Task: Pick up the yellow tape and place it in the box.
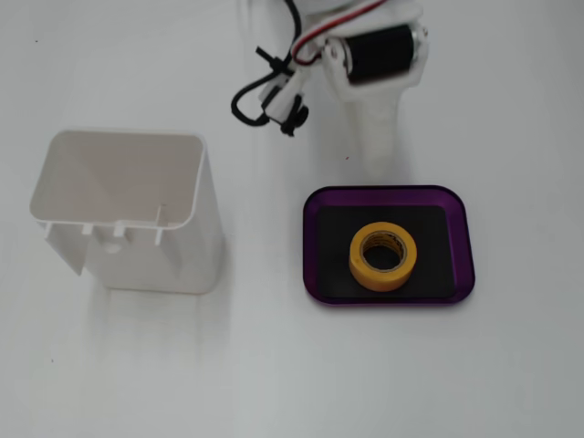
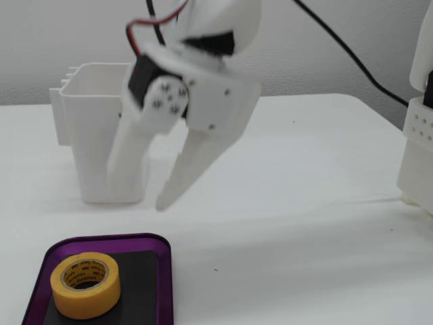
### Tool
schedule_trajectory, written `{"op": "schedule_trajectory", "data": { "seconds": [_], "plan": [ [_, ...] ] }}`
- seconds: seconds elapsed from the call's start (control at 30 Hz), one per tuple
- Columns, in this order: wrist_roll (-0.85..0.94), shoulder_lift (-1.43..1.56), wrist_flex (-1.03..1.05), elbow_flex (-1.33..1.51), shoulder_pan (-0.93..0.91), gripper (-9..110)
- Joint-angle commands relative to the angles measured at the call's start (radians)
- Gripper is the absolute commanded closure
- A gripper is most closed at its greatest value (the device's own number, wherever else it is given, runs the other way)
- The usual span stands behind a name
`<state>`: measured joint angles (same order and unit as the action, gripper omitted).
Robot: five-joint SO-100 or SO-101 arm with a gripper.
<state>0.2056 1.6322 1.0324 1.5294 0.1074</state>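
Note:
The yellow tape (image 1: 382, 281) lies flat on the black liner inside the box, a shallow purple tray (image 1: 383, 192), with its printed cardboard core facing up. In the other fixed view the tape (image 2: 86, 298) sits in the tray (image 2: 101, 240) at the bottom left. My white gripper (image 2: 139, 200) hangs above the table behind the tray with its two fingers spread apart and nothing between them. From above, the gripper (image 1: 373, 161) is just beyond the tray's far edge, clear of the tape.
A tall white open-topped container (image 1: 164, 255) stands left of the tray; it is behind the gripper in the other fixed view (image 2: 88, 101). Black cables (image 1: 251, 100) hang near the arm. A white structure (image 2: 419, 135) stands at the right edge.

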Motion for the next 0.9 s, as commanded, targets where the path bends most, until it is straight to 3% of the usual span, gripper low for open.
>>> {"op": "schedule_trajectory", "data": {
  "seconds": [0.0,0.3,0.67,0.87],
  "plan": [
    [-0.006,0.229,0.078,-0.060,0.015,90],
    [-0.005,0.753,0.262,0.291,-0.002,90],
    [-0.012,1.465,0.077,1.049,-0.055,90],
    [-0.138,1.789,0.084,1.382,-0.115,90]
  ]
}}
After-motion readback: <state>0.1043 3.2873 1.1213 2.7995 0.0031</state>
